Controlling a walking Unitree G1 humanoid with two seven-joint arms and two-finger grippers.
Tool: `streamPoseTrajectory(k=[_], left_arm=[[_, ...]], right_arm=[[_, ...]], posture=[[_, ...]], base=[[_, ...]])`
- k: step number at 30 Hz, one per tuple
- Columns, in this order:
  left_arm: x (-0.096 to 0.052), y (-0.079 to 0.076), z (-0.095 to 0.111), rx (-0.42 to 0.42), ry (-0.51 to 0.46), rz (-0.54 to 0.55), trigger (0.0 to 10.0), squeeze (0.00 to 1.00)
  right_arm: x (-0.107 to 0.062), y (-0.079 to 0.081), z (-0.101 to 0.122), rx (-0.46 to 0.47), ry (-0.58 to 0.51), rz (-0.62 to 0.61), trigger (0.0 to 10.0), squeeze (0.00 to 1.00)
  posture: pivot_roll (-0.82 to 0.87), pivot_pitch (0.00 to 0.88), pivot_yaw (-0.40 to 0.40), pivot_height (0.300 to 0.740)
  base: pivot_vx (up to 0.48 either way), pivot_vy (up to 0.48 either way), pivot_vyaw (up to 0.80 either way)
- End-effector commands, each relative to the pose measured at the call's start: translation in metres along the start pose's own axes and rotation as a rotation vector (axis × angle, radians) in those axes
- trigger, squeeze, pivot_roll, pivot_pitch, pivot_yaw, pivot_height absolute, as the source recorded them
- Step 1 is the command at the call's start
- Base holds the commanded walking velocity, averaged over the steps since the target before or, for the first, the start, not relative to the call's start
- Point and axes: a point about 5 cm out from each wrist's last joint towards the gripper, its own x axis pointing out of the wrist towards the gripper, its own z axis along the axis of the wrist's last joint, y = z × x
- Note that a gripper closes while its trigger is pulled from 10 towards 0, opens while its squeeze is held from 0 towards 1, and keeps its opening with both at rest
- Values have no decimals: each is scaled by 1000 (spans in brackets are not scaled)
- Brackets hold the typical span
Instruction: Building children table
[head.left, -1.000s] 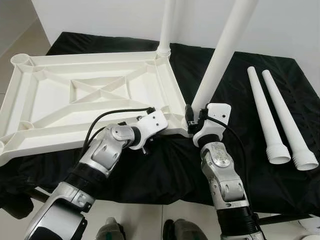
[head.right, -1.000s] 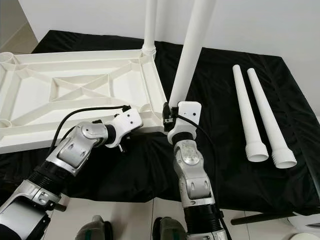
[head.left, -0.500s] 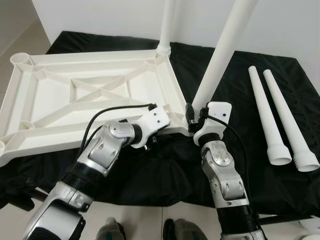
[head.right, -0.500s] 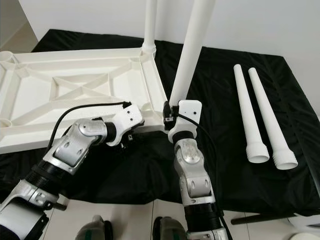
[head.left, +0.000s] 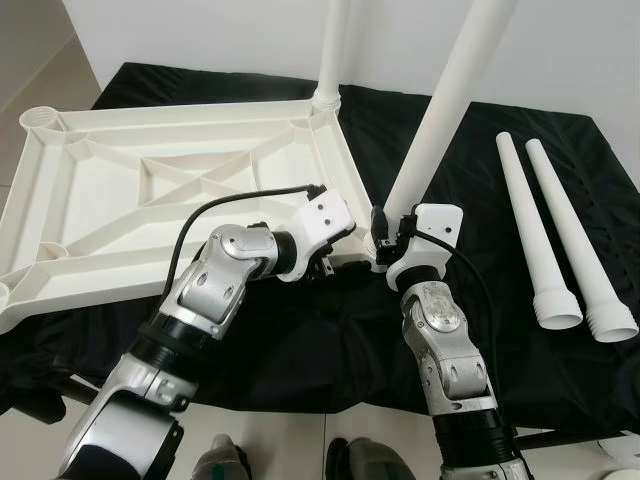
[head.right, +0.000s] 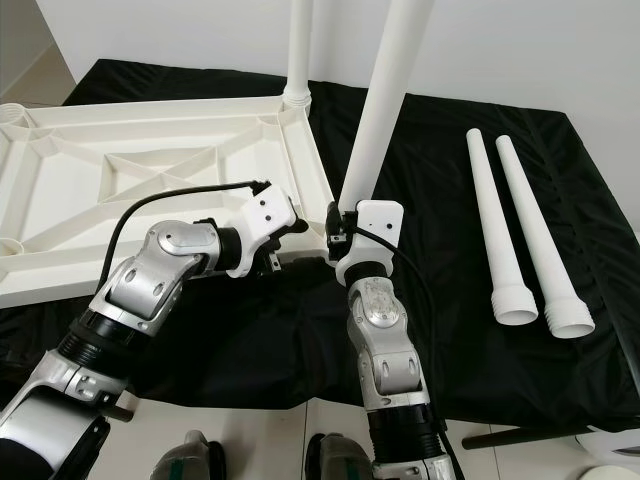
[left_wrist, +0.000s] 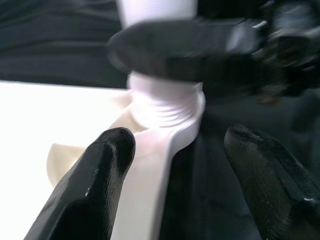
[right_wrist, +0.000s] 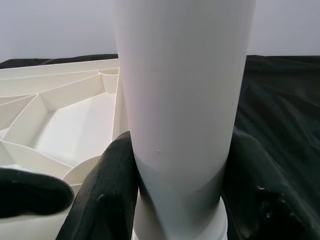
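The upturned white plastic ribbed tabletop (head.left: 170, 190) is seen at the left of the frame on a black cloth (head.left: 480, 150). At centre, a tall white plastic leg (head.left: 445, 110) is pinched by the right gripper (right_wrist: 175, 190). The left gripper (left_wrist: 175, 165) is open just short of the threaded corner socket (left_wrist: 167, 112).

You see a plain white upturned tabletop (head.left: 150, 190), its ribs crossing in an X pattern, on a worktop draped in black cloth (head.left: 480, 210). The two standing legs, one at the far corner (head.left: 332, 50) and one at the near corner (head.left: 450, 90), are the same white, as are the two loose legs (head.left: 560, 235) lying to the right. Your arms are silver with white wrist housings; the left pincer (left_wrist: 175, 165) and right pincer (right_wrist: 180, 200) have black fingers. The wall behind is pale grey-white.
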Motion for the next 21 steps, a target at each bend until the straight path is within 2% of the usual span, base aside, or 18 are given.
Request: streamPoseTrajectory(k=[1,6,9,14,15,16,17,19,20,21], left_arm=[[1,10,-7,-3,49,151,10000,0],[4,10,-19,3,131,178,10000,0],[7,11,-35,7,238,227,10000,0],[8,10,-40,3,265,223,10000,0],[8,7,-41,5,265,195,9216,0],[8,7,-41,5,265,195,9216,0],[8,5,-42,6,264,171,5529,0],[8,3,-42,6,264,156,5529,0],[8,2,-40,21,247,140,0,0],[8,2,-40,27,242,136,0,0]], right_arm=[[-2,-7,-16,-6,80,-37,10000,0],[-2,-8,-16,-7,78,-39,10000,0],[-2,-8,-15,-6,75,-44,10000,0],[-1,-9,-15,-6,75,-46,10000,0],[-1,-9,-15,-7,75,-46,10000,0],[-1,-9,-15,-7,75,-46,10000,0],[-1,-9,-15,-8,74,-48,10000,0],[-1,-9,-15,-8,74,-49,10000,0],[-1,-10,-15,-9,75,-51,10000,0],[0,-10,-15,-10,75,-51,10000,0]], posture=[[-30,69,-35,740],[-32,68,-34,740],[-33,70,-34,740],[-32,71,-34,740],[-33,72,-34,740],[-33,72,-34,740],[-33,72,-34,740],[-33,72,-34,740],[-32,71,-35,740],[-32,71,-35,740]], base=[[0,0,0],[0,0,0],[0,0,0],[0,0,0],[0,0,0],[0,0,0],[0,0,0],[0,0,0],[0,0,0],[0,0,0]])
